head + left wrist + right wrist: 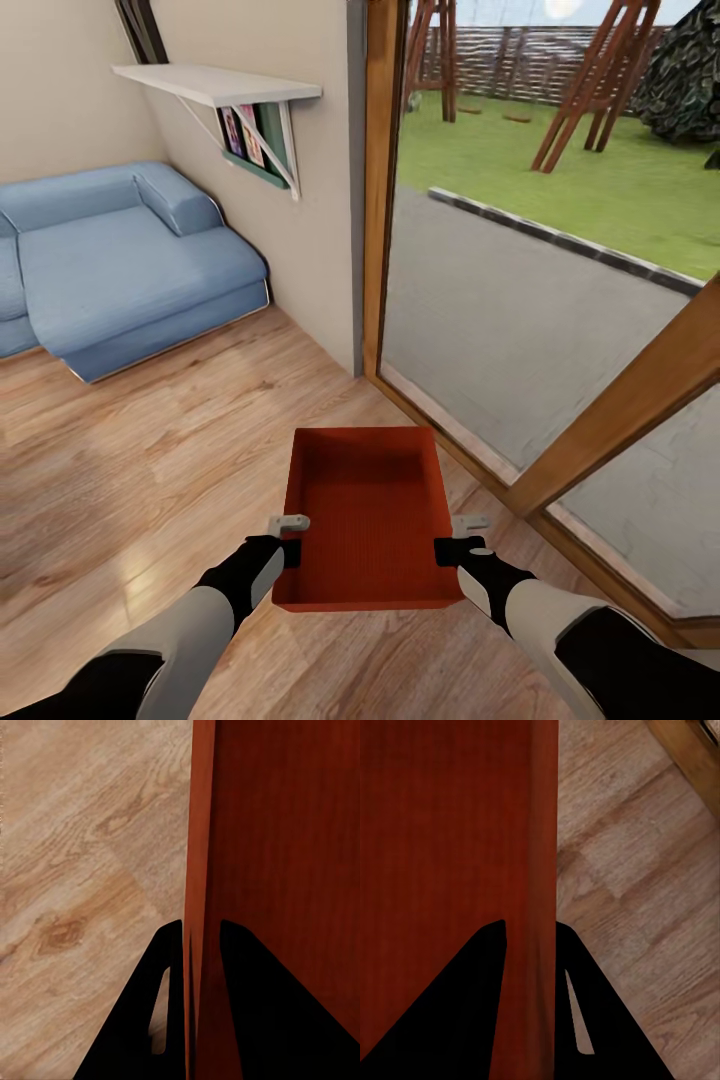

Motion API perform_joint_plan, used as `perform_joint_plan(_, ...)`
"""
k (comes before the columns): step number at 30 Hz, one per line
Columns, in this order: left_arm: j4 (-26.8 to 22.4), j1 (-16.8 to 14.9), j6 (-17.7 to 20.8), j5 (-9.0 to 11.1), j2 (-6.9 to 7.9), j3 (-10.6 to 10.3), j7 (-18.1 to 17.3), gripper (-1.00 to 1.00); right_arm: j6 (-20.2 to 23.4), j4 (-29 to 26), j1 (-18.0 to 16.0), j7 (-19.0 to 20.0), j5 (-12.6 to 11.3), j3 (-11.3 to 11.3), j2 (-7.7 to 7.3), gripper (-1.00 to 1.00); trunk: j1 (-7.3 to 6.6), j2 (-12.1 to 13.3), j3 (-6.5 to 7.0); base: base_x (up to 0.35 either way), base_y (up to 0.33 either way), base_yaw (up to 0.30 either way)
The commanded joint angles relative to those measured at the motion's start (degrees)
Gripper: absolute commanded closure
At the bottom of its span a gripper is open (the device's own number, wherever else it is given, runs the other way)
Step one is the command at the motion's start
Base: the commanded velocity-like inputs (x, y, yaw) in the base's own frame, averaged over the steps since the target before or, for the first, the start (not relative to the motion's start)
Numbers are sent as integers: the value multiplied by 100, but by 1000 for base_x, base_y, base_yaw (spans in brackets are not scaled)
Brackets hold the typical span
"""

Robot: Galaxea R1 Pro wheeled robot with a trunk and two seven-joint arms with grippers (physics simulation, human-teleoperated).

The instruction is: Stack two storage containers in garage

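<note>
Orange-red storage container (366, 515) held up over light wood plank floor (150, 450) in living room, open side up, empty inside, roughly level. Carried from both sides: left claw (287, 537) pinched on left wall, right claw (462, 538) pinched on right wall, near the end closest to the robot. Left wrist view: wall edge (199, 870) sandwiched between the two dark fingers (135, 1020), nearly closed. Right wrist view: same, wall (544, 855) clamped between fingers (472, 1005), little gap left. Only one bin visible; second one not accounted for here.

Surroundings: glass door (520, 300) with wooden frame just ahead on the right, patio and lawn beyond; blue sofa (120, 260) off to the left; wall shelf (215, 85) above it.

Risks, judged: thin-wall pinch on both sides, so uneven arm motion while driving could twist or drop the bin. Far end unsupported, may sag or tilt. Door frame close on right, a base turn could clip the bin corner and knock the grip loose.
</note>
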Motion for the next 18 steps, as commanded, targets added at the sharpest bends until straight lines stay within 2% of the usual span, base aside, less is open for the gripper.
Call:
perform_joint_plan(1,-3,-1,53,-95,3,-10,156,100,-34,5,-7,-30,-69,75,-6,100,-22,38,14,0,0,0)
perform_joint_plan(18,6,-1,53,-95,3,-10,156,100,-34,5,-7,-30,-72,72,-6,100,-395,720,320,0,0,0)
